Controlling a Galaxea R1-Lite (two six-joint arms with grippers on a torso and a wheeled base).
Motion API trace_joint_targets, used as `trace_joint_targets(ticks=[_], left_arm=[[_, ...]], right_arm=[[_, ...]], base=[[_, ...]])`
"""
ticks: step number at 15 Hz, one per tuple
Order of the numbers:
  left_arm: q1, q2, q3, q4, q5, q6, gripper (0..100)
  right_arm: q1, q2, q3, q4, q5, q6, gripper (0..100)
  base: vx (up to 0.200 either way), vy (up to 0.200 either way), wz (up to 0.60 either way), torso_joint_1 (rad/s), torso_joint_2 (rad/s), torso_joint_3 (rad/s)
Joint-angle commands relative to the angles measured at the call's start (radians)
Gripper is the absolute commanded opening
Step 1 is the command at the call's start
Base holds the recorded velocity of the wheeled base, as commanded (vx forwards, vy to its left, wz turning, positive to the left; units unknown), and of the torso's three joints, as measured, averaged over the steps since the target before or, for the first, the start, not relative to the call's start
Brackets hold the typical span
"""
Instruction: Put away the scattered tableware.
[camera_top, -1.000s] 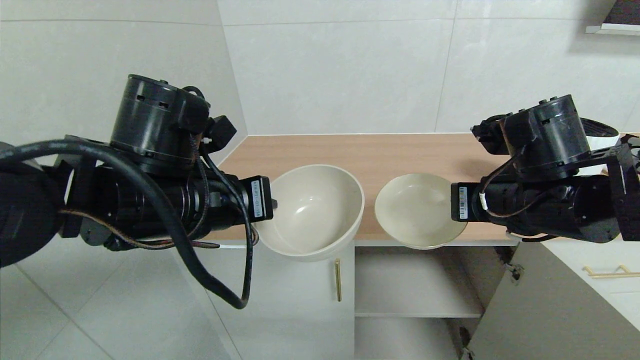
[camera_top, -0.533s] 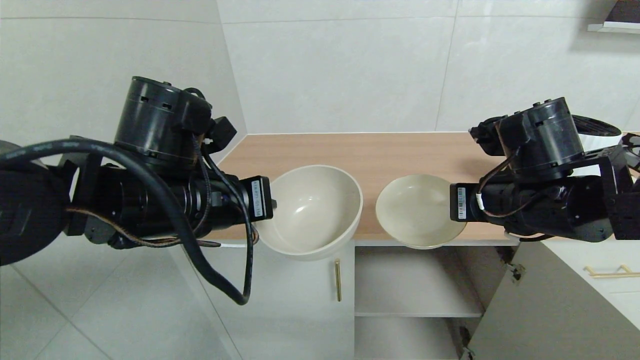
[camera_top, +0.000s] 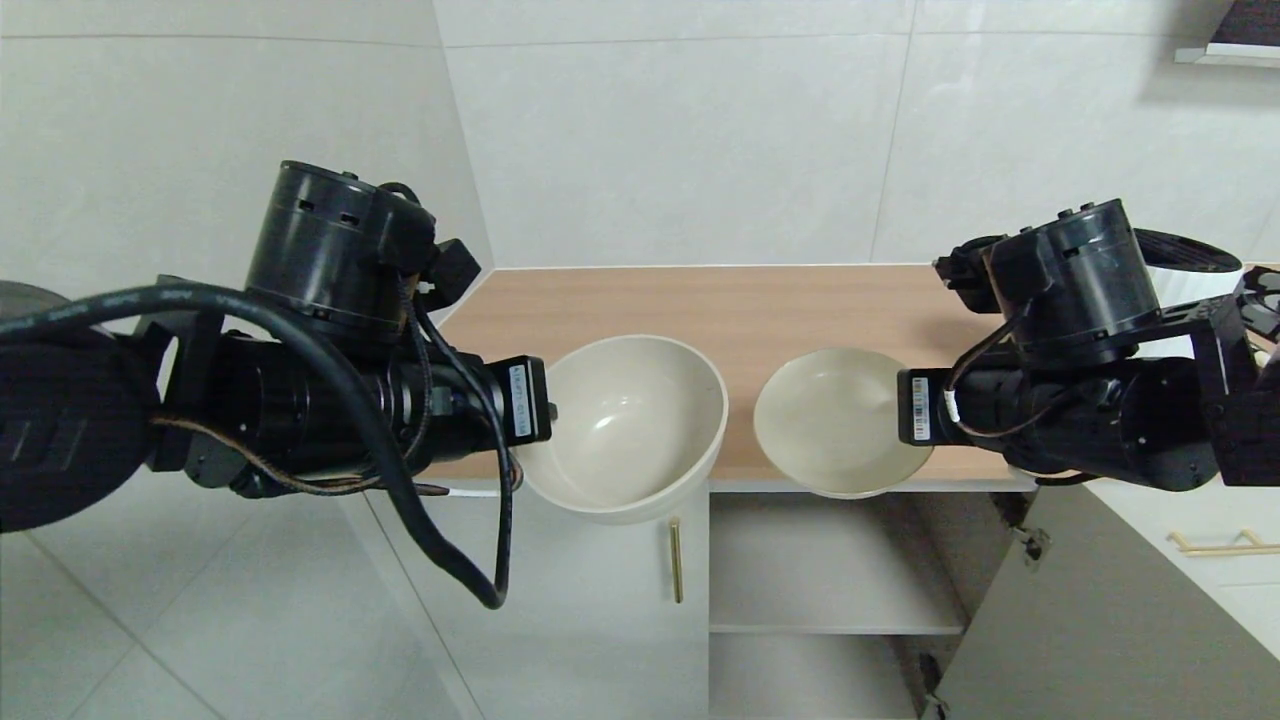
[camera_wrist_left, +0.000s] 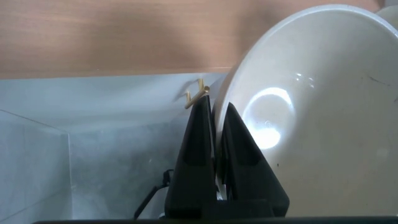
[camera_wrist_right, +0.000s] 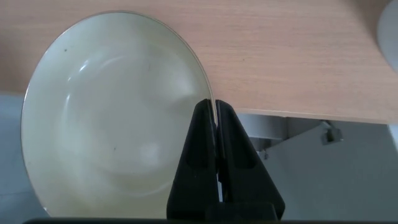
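A large cream bowl (camera_top: 625, 425) hangs in the air in front of the wooden counter (camera_top: 740, 310), tilted toward me. My left gripper (camera_top: 545, 412) is shut on its rim; the left wrist view shows the fingers (camera_wrist_left: 205, 134) pinching the wall of the large bowl (camera_wrist_left: 311, 118). A smaller cream bowl (camera_top: 835, 420) is held to the right at about the same height, over the counter's front edge. My right gripper (camera_top: 905, 405) is shut on its rim, and in the right wrist view the fingers (camera_wrist_right: 205, 134) clamp the edge of the small bowl (camera_wrist_right: 112, 112).
Below the counter a cabinet stands open, with a white shelf (camera_top: 830, 590) inside and its door (camera_top: 1090, 620) swung out to the right. A closed door with a brass handle (camera_top: 676, 558) is to the left. A black-and-white appliance (camera_top: 1195, 270) sits at the counter's right end. Tiled walls close off the back and left.
Both arms have barely moved, each with its bowl still in its grip. The bowls stay at nearly the same spots.
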Motion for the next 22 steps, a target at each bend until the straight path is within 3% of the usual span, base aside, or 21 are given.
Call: trace_joint_targets(ticks=[1, 14, 22], left_arm=[[0.000, 0.004, 0.000, 0.000, 0.000, 0.000, 0], [0.004, 0.010, -0.002, -0.004, 0.000, 0.000, 0], [0.006, 0.013, -0.002, -0.004, 0.000, 0.000, 0]], right_arm=[[0.001, 0.007, 0.002, 0.001, -0.011, -0.005, 0], [0.064, 0.052, 0.032, 0.002, -0.017, -0.005, 0], [0.082, 0.096, 0.040, 0.001, -0.018, -0.004, 0]], base=[[0.000, 0.000, 0.00, -0.051, 0.13, 0.090], [0.000, 0.000, 0.00, -0.146, 0.44, 0.295], [0.000, 0.000, 0.00, -0.057, 0.38, 0.318]])
